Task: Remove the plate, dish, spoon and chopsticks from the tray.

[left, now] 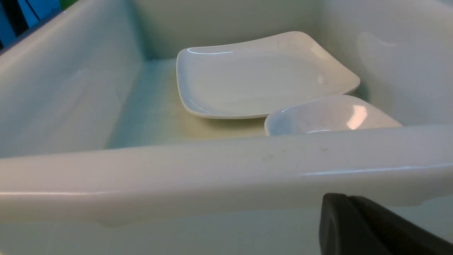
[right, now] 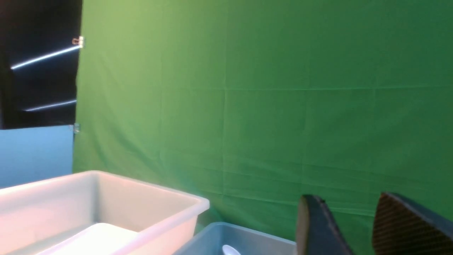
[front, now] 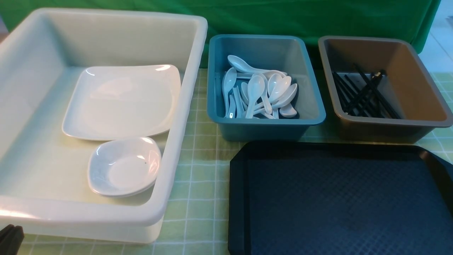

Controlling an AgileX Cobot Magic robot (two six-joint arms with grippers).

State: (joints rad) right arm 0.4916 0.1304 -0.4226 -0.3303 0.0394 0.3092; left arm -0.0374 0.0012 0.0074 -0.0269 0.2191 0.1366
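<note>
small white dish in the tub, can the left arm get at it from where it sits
Probably yes: the small glossy white dish lies uncovered near the big white plastic tub's front wall, and the left end effector sits just outside it; only that wall intervenes.

My black diamond-textured tray (front: 339, 202) sits bare on the worktop; the white rounded-square plate (front: 122, 102) lies flat in the white tub (front: 184, 106), a small white dish (front: 124, 166) just beside it
</note>
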